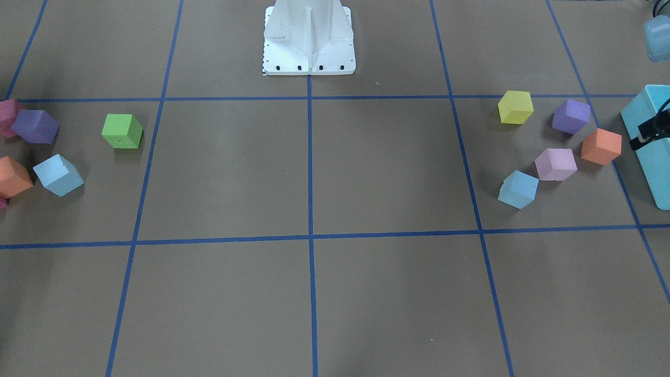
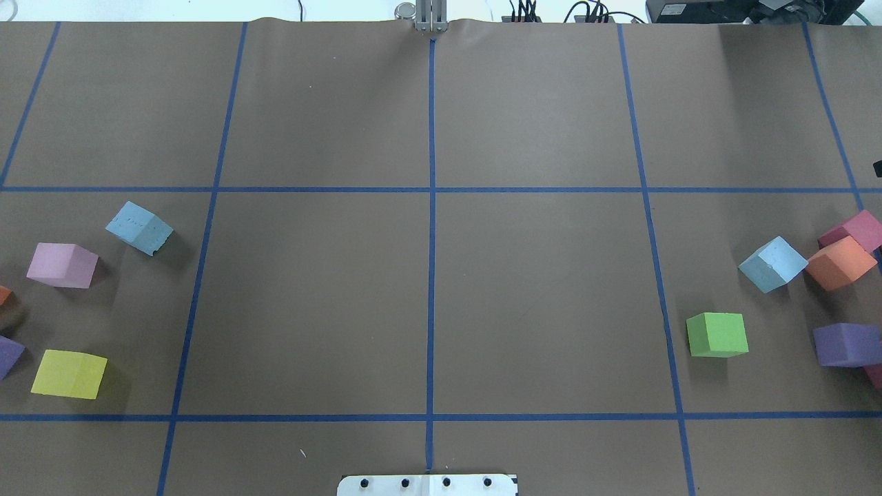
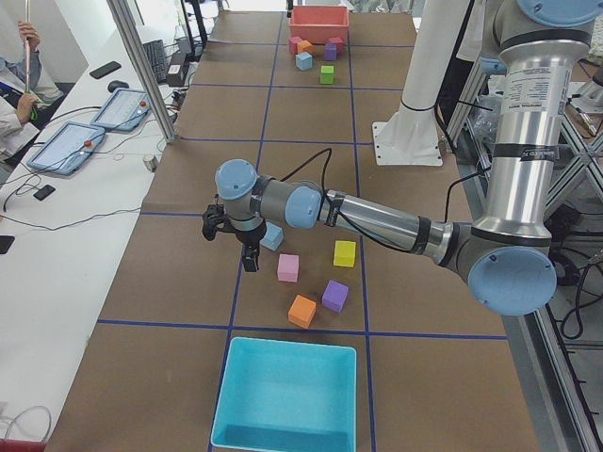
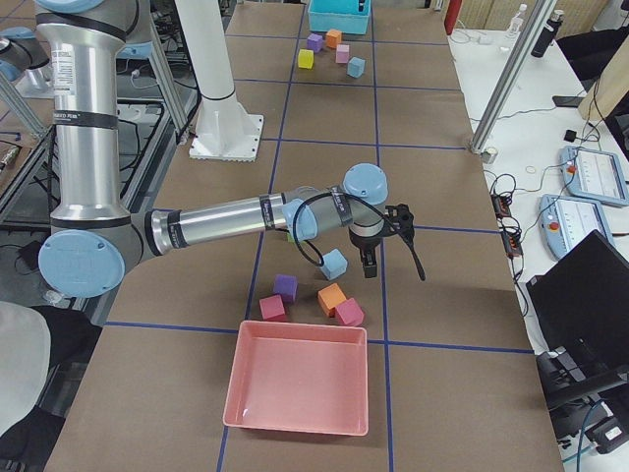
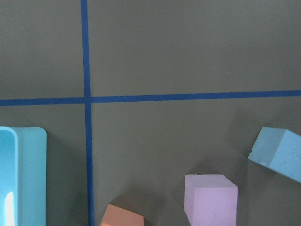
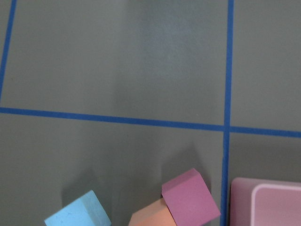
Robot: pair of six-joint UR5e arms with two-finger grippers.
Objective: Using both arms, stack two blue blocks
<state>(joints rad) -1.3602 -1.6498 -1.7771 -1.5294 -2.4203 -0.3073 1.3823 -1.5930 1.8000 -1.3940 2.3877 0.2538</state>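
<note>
Soft-looking foam, square and dull: one blue block (image 2: 140, 227) sits on the left of the brown paper table (image 2: 310, 310), near my left gripper (image 3: 231, 240). Far to the right, the other blue block (image 2: 773, 264) sits by an orange block (image 2: 841, 262), near my right gripper (image 4: 378, 248). I cannot tell if either gripper is spread wide or pinched together.

We see two pale sky-blue foam cubes resting on the table (image 2: 427, 303), each turned askew to its blue lines (image 2: 431, 207) and well apart from the other. The left blue block (image 2: 139, 228) sits near a pink cube (image 2: 62, 265), and the right blue block (image 2: 772, 264) sits just beside an orange cube (image 2: 841, 262). The left arm (image 3: 377, 218) stretches well above the table near the first and the right arm (image 4: 226, 218) near the second, with neither block lifted.
</note>
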